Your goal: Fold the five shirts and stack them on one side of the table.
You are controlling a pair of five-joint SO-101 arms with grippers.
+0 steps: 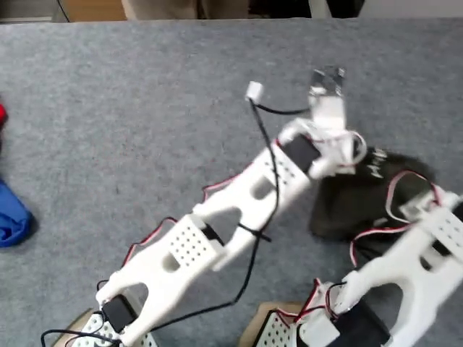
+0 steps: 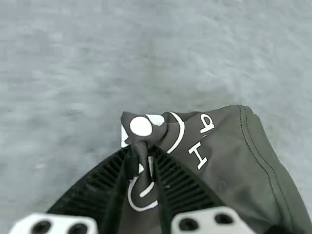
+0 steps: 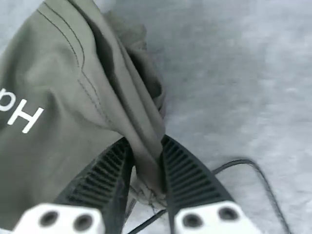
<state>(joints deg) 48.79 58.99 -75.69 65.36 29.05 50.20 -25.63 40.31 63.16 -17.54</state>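
A dark shirt [image 1: 346, 206] with white print is held up bunched over the grey table at the right. My left gripper [image 2: 141, 152] is shut on a printed fold of the shirt [image 2: 229, 161], lifting it a little off the cloth surface. In the high view the left gripper [image 1: 352, 155] sits at the shirt's far edge. My right gripper [image 3: 146, 148] is shut on a plain stitched edge of the same shirt [image 3: 63, 97]; from above, the right gripper [image 1: 411, 208] is at the shirt's near right side.
A blue shirt [image 1: 11, 217] lies crumpled at the left edge of the table, with a bit of red cloth [image 1: 2, 114] above it. A black cable [image 3: 243, 165] lies on the grey table [image 1: 145, 108] near the right gripper.
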